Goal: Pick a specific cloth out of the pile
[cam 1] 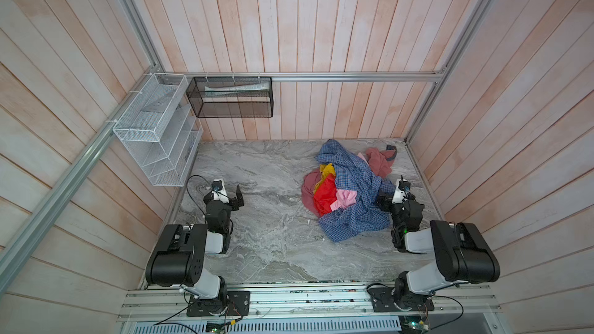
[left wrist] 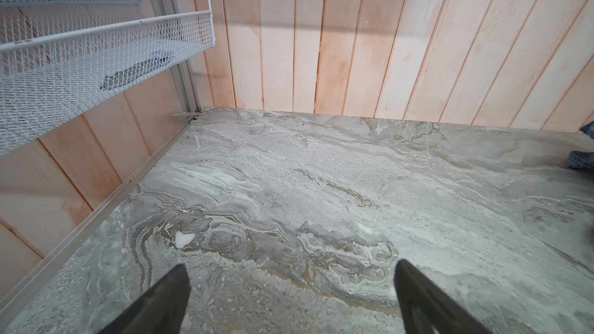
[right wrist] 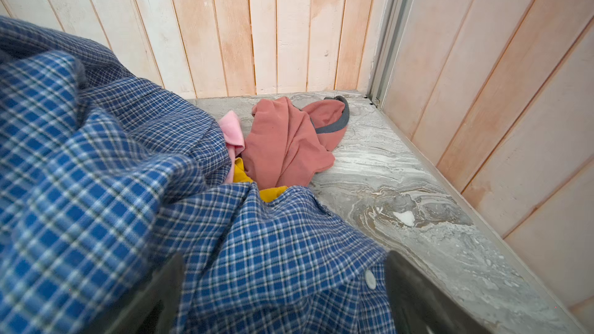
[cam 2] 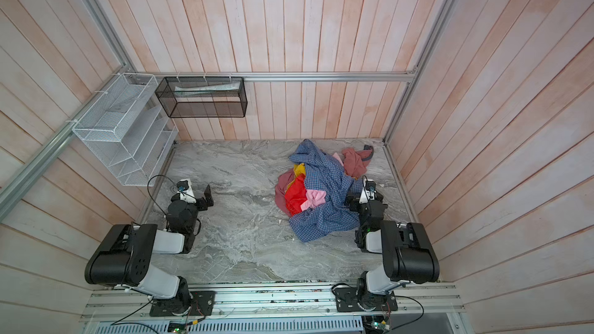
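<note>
Mostly the blue shirt (cam 1: 352, 200) buries the cloth (cam 1: 345, 199) in the pile (cam 1: 324, 194); both end effectors, left (left wrist: 291, 297) and right (right wrist: 284, 297), gape empty; black basket (cam 1: 229, 97) holds papers.

Robot lab test cell: aluminium frame (cam 1: 353, 77), plank-panel walls (cam 1: 321, 27), marble-print tabletop (cam 1: 257, 187), rail-mounted arms.

One pile (cam 1: 347, 187) of garments, two wire racks (cam 1: 154, 130), two claws (cam 1: 236, 199).
</note>
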### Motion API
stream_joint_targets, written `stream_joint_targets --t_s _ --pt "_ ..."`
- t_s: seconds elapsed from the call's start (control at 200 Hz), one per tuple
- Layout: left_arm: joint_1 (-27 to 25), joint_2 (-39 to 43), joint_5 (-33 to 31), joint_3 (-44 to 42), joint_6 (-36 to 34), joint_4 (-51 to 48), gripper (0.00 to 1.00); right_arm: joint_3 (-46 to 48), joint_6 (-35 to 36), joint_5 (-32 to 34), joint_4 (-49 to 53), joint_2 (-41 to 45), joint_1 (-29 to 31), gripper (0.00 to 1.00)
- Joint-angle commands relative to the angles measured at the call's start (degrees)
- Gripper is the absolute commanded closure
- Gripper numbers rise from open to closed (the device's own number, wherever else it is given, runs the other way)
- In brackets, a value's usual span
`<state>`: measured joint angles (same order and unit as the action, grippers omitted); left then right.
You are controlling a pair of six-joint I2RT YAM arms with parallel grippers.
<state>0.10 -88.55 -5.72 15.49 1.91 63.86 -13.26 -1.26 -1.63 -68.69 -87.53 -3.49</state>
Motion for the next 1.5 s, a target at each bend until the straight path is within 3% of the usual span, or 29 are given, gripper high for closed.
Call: stream_joint_targets --t_s 0.0,0.98,1.07,1.11,1.17,1.26,1.35,1.495 --pt "0.2 0.3 1.1 0.9 -0.1 -0.1 0.00 -1.1 -0.3 -0.9 0.7 0.7 -0.1 0.02" --pt "0.3 0.3 1.1 1.0 -0.1 -0.2 0.00 -1.1 -0.7 -0.8 0.7 0.8 -0.3 0.02" --pt "0.3 0.7 0.2 1.0 0.3 0.2 0.00 -1.0 -1.9 0.6 0.2 1.1 -0.4 0.06" --pt "0.3 2.7 -1.0 2.4 0.8 -3.4 0.00 -1.2 -3.6 3.2 0.8 1.9 -0.6 0.06" --pt "0.3 6.7 -2.7 7.1 2.0 -16.9 0.00 -2.2 -4.5 3.7 4.7 4.4 -1.1 0.06" --pt "0.6 10.1 -2.0 15.4 6.2 -36.2 0.00 -5.9 -9.3 5.6 17.6 9.6 -2.4 0.05" --pt "0.6 12.2 1.2 19.0 8.2 -43.9 0.00 -9.7 -15.4 3.5 29.5 14.4 -4.6 0.04" --pt "0.2 13.5 6.5 24.1 14.8 -54.4 0.00 -14.5 -17.7 -5.0 40.4 21.0 -5.5 0.06"
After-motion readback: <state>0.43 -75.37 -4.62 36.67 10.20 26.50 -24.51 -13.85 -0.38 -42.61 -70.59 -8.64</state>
